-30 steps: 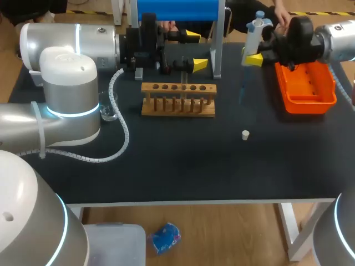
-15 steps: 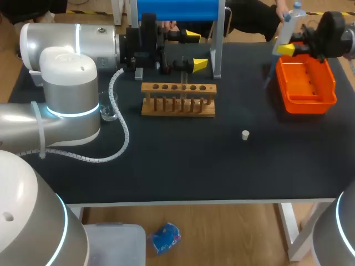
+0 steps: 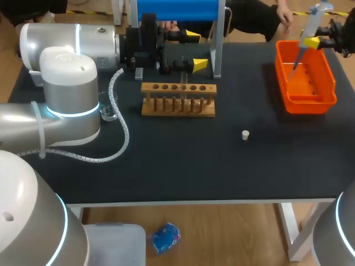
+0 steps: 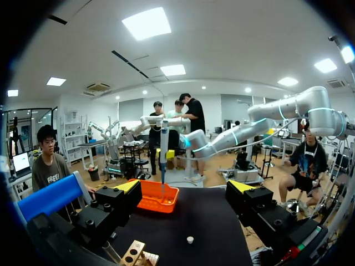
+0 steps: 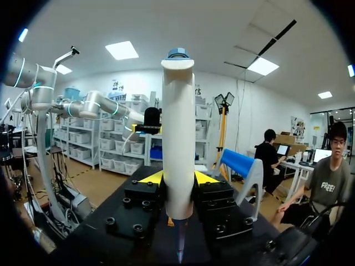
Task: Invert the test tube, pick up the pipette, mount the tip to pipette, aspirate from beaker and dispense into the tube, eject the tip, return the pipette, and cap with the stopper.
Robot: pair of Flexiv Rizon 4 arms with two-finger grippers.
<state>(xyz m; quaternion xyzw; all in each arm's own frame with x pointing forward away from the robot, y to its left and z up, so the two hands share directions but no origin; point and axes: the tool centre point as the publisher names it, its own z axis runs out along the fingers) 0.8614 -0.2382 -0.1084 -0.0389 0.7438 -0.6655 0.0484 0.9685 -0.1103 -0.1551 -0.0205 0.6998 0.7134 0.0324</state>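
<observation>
**Right gripper (image 3: 320,42) clamped on pipette (image 3: 312,25) above orange tray (image 3: 327,101)**

Confirmed two-sided hold on the pipette, with a thin tip (image 5: 178,252) pointing down at the tray below that gripper. Found left gripper (image 3: 196,50) spread wide, holding nothing, high above the desk behind the wooden rack (image 3: 177,108). Could not tell tip mounting from ejection, nor any liquid transfer. Judged outstanding: pipette return and capping, with stopper (image 3: 245,134) loose on the desk (image 3: 222,166), well apart from both grippers. Counted one pipette, one tray, one rack, one stopper, one beaker (image 3: 108,113).

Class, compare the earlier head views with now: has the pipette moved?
Yes. The pipette, held in the right gripper, has moved rightward: it was left of the orange tray and now hangs over it.
</observation>
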